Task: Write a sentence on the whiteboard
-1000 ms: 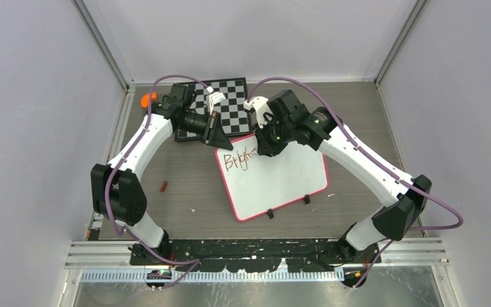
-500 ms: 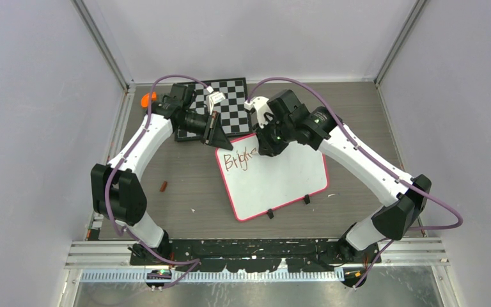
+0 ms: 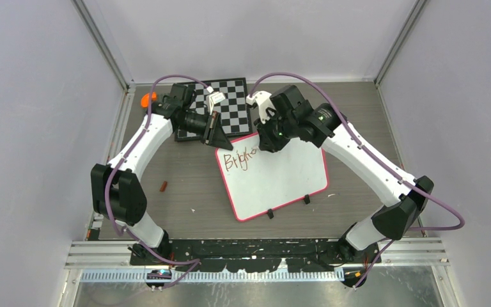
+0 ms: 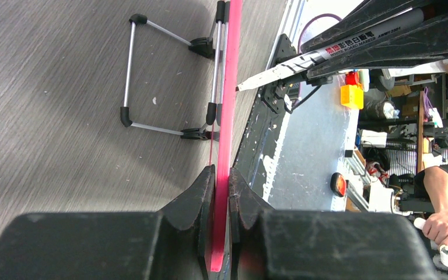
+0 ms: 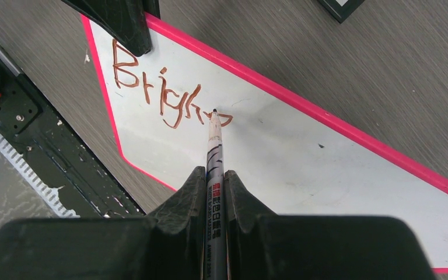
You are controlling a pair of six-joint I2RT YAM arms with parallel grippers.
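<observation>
Whiteboard (image 3: 281,182) lying tilted at centre of the top view, just below the checkered board (image 3: 230,109). Upper-left corner pinched at the pink rim by the left gripper (image 4: 220,175). Right gripper (image 5: 214,175) clenched around a marker (image 5: 214,143), tip at the sentence (image 5: 163,99), 1 line reading roughly "Brigh" plus 1 further stroke.

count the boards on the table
2. The whiteboard sits mid-table, its far left corner pinched by the left end effector. The checkerboard lies just behind it, near the far edge. No others show, though the arms could hide something small.
</observation>
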